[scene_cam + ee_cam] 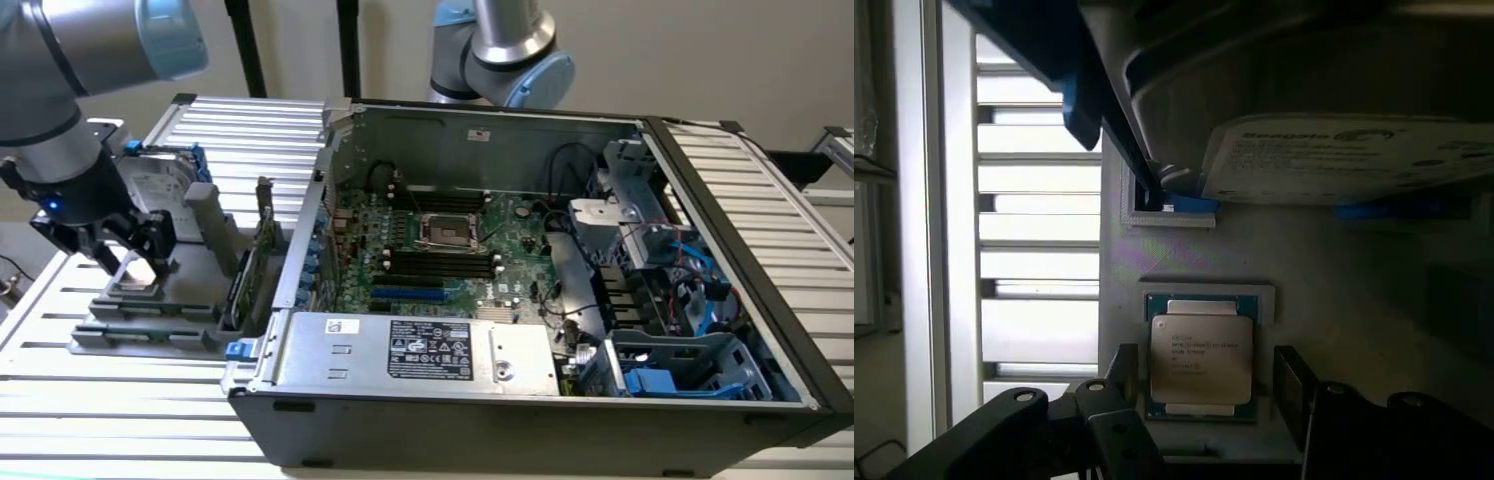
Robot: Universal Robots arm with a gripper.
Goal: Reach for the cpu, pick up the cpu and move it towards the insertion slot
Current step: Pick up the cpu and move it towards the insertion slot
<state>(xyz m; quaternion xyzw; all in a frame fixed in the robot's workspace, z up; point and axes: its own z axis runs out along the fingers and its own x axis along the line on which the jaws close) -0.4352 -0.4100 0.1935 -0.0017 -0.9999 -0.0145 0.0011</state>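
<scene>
Silvery-grey metal top, dark teal-green rim, that's the cpu (1201, 358). It's sitting flat in a square recess of a grey holder (147, 330), which is resting on the slatted tabletop (120, 410) outside the open computer case (534, 420), just off the case wall on the exterior view's left. So the chip isn't lifted.

The gripper (127, 262) is hanging right over it, pointing straight down. In the wrist view the black fingers (1122, 368) are standing spread apart, one on each side of the cpu, and a sliver of grey holder is showing between each finger and the chip's edge. So they're released and straddling it, not squeezing anything. I can't tell whether the tips are touching the holder.

The insertion slot (447, 232) is lying inside the case, roughly in the middle of the green motherboard (521, 225). It's a dark square with a shiny metal frame, and long black memory slots (434, 265) are running just beside it. It's sitting well apart from the gripper, with the case wall standing between them.

A silver hard drive (150, 185) with blue rails is standing upright on that same holder, also outside the case. In the wrist view its white label is showing near the cpu.
</scene>
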